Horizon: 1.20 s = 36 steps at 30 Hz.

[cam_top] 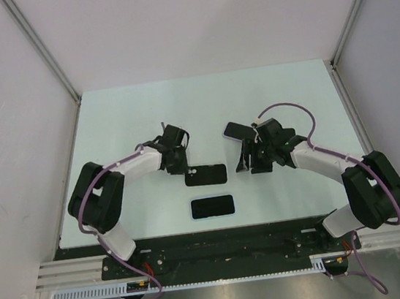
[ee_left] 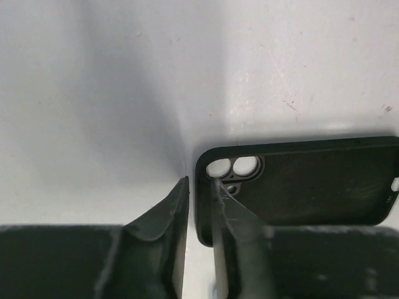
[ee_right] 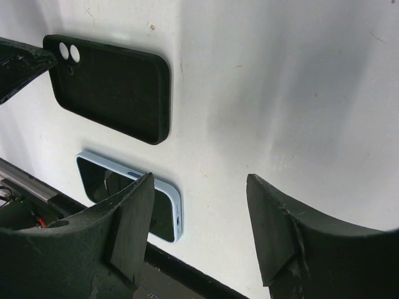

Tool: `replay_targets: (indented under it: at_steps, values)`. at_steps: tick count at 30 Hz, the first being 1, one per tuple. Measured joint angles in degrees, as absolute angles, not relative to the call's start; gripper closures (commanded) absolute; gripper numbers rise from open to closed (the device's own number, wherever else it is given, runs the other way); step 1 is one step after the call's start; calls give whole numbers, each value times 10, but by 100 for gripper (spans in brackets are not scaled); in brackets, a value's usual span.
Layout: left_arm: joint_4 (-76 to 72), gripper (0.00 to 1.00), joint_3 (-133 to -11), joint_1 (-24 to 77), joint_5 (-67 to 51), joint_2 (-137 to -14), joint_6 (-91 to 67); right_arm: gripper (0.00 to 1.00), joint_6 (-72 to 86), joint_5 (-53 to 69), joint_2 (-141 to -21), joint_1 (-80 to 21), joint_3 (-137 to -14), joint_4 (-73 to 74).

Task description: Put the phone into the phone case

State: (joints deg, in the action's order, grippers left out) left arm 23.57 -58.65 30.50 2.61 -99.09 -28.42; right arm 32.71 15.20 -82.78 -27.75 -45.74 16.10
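The black phone case (cam_top: 207, 174) lies flat on the white table, inner side up, with its camera cut-outs at the left end. My left gripper (cam_top: 182, 168) is at that end. In the left wrist view its jaws (ee_left: 199, 180) stand narrowly together around the short edge wall of the case (ee_left: 312, 180), one finger inside and one outside. The phone (cam_top: 213, 207), dark screen up with a light blue rim, lies nearer the table's front edge. My right gripper (cam_top: 238, 147) hovers open to the right of the case, holding nothing. Its wrist view shows the case (ee_right: 112, 87) and the phone (ee_right: 100, 184).
The table's front edge and the black base rail (cam_top: 212, 240) run just in front of the phone. White walls enclose the table on the left, right and far sides. A tip of the left gripper's finger (ee_right: 19, 62) shows in the right wrist view.
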Motion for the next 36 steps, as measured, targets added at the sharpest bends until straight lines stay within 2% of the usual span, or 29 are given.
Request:
replay_targets:
  at_steps: [3, 6, 8, 10, 14, 27, 36]
  values:
    - [241, 19, -581, 305, 28, -973, -298, 35, 325, 146, -824, -277, -457, 163]
    - [245, 8, -579, 304, 29, -939, -305, 35, 325, 142, -817, -277, -456, 164]
    - [245, 7, -579, 304, 29, -912, -305, 35, 325, 141, -814, -277, -456, 164]
    - [244, 1, -579, 304, 28, -884, -303, 34, 325, 141, -814, -277, -456, 164]
    - [229, 0, -576, 303, -4, -835, -295, 34, 325, 140, -814, -278, -455, 164]
    - [41, 0, -509, 302, -282, -768, -311, 34, 325, 139, -810, -277, -455, 164]
    - [-45, 0, -478, 302, -343, -767, -345, 34, 326, 157, -798, -240, -454, 164]
